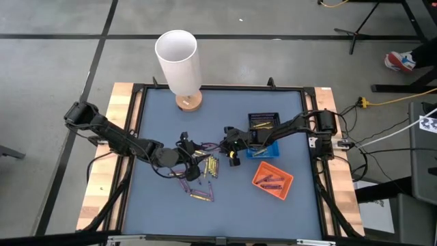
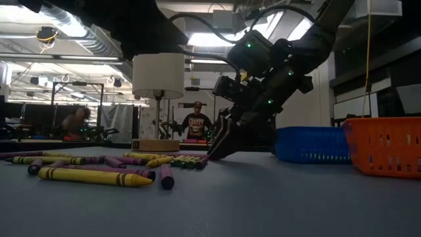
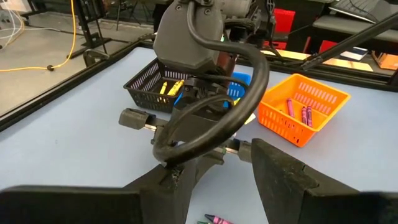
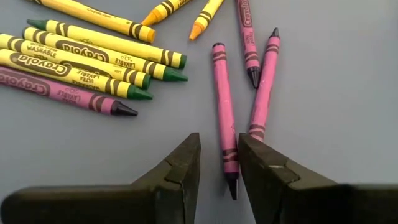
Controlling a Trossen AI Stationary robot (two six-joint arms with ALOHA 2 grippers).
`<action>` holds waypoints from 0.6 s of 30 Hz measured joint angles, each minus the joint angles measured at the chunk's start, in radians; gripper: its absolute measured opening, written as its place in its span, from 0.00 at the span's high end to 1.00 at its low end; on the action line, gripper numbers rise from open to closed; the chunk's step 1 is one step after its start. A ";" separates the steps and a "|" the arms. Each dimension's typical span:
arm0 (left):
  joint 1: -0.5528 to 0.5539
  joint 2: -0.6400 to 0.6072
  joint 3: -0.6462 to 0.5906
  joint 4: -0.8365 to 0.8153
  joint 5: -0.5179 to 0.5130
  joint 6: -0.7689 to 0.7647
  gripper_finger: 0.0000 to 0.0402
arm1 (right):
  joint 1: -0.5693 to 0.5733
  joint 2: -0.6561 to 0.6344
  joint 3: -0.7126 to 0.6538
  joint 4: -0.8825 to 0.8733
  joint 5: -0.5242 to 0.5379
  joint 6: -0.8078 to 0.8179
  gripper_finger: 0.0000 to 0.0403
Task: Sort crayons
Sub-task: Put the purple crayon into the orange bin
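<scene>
The right gripper [image 4: 217, 165] is down on the table, fingers apart around one pink crayon [image 4: 224, 118], probably ready to pinch it. The orange tray [image 1: 273, 179] (holding purple ones already) waits nearby on the right. The left gripper [image 1: 183, 150] hovers open over the loose crayons [image 1: 201, 171].

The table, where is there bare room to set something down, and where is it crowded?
Bare mat lies along the near edge of the table, below the crayons, and at the far left beside the lamp. The far right corner past the black tray is also free. The middle is crowded: crayons, both arms, and the blue tray and orange tray.
</scene>
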 joint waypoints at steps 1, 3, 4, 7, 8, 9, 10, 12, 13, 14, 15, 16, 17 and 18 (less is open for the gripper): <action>0.000 0.000 0.000 0.000 0.000 0.000 0.65 | 0.000 -0.001 0.000 -0.004 0.000 0.000 0.72; 0.000 0.000 0.000 0.000 0.000 0.000 0.65 | 0.000 -0.001 0.000 -0.013 0.000 0.000 0.74; 0.000 0.000 0.000 0.000 0.000 0.000 0.65 | 0.000 -0.001 0.000 -0.014 0.000 0.000 0.75; 0.000 0.000 0.000 0.000 0.000 0.000 0.65 | 0.000 -0.001 0.000 -0.015 -0.001 0.000 0.81; 0.000 0.000 0.000 0.000 0.000 0.000 0.65 | 0.000 -0.001 0.000 -0.015 -0.001 0.000 0.84; 0.000 0.000 0.000 0.000 0.000 0.000 0.65 | 0.000 -0.001 0.000 -0.015 -0.001 0.000 0.86; 0.000 0.000 0.000 0.000 0.000 0.000 0.65 | 0.000 -0.001 0.000 -0.015 -0.001 0.000 0.88; 0.000 0.000 0.000 -0.001 0.000 0.000 0.65 | 0.000 -0.001 0.000 -0.015 0.000 0.000 0.92; 0.000 0.000 0.000 -0.001 0.000 0.000 0.65 | 0.000 -0.001 0.000 -0.015 0.001 0.000 0.93; 0.000 0.000 0.000 -0.001 0.000 0.000 0.65 | 0.000 -0.001 0.000 -0.015 0.001 0.000 0.95; 0.000 0.000 0.000 -0.001 0.000 0.000 0.65 | 0.000 -0.001 0.000 -0.015 0.001 0.000 0.96; 0.000 0.000 0.000 -0.001 0.000 0.000 0.65 | 0.000 -0.001 0.000 -0.015 0.002 0.000 0.96; 0.000 0.000 0.000 -0.001 0.000 0.000 0.65 | 0.000 -0.001 0.000 -0.015 0.003 0.000 0.97; 0.000 0.000 0.000 -0.001 0.000 0.000 0.65 | 0.000 -0.002 -0.001 -0.015 0.003 0.000 0.97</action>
